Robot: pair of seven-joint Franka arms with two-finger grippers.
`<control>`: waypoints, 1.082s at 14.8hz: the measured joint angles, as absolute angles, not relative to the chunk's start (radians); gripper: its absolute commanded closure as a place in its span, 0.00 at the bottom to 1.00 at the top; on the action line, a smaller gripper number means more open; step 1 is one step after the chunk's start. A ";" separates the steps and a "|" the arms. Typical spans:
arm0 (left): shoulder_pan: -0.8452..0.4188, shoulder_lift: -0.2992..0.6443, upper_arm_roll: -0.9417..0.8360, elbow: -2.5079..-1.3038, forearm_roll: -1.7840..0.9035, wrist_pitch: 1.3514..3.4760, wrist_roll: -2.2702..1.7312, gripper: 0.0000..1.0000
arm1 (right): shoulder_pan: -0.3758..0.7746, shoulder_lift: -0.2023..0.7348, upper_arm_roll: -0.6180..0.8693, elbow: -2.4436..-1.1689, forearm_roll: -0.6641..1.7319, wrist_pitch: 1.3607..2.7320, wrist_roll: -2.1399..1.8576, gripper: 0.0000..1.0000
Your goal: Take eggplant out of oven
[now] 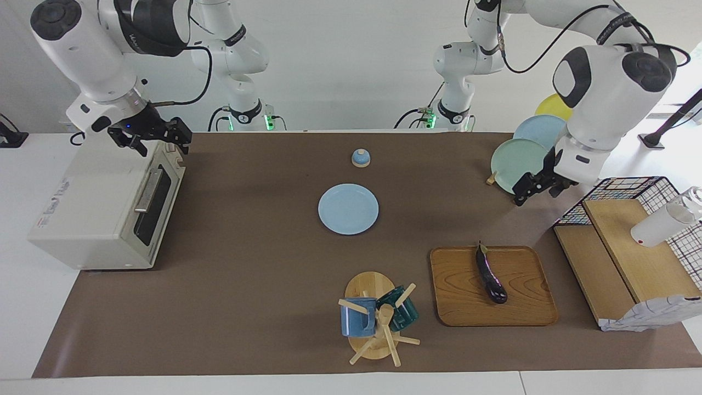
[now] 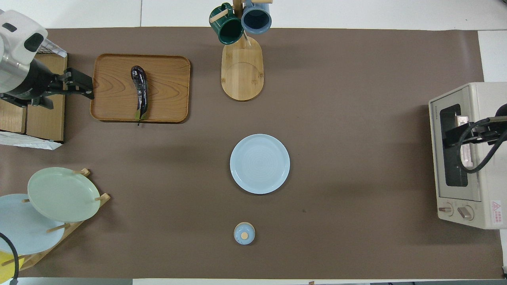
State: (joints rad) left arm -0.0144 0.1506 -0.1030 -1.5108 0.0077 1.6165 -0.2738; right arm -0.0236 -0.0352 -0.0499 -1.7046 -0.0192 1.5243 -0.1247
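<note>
The eggplant is slim and dark purple. It lies on a wooden tray toward the left arm's end of the table; it also shows in the overhead view. The cream-white oven stands at the right arm's end with its dark glass door closed; it also shows in the overhead view. My right gripper is open and empty over the oven's top front edge, above the door handle. My left gripper is open and empty in the air between the wooden tray and the wire shelf.
A light blue plate lies mid-table, with a small blue lidded knob nearer to the robots. A mug tree with two mugs stands beside the tray. A plate rack and a wire and wood shelf stand at the left arm's end.
</note>
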 measured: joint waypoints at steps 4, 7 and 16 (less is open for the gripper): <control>-0.015 0.019 -0.106 -1.662 0.008 1.574 -0.274 0.00 | -0.024 -0.038 -0.050 -1.705 -0.019 1.524 -0.125 0.00; -0.019 -0.016 -0.111 -1.729 0.000 1.590 -0.264 0.00 | -0.024 -0.039 -0.050 -1.704 -0.020 1.524 -0.125 0.00; -0.021 -0.009 -0.115 -1.642 -0.032 1.566 -0.236 0.00 | -0.019 -0.041 -0.049 -1.703 -0.020 1.531 -0.125 0.00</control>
State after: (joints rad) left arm -0.0205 -0.0090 -0.1145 -1.6423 -0.0320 1.5657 -0.2359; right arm -0.0192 -0.0411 -0.0493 -1.7025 -0.0196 1.5306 -0.1247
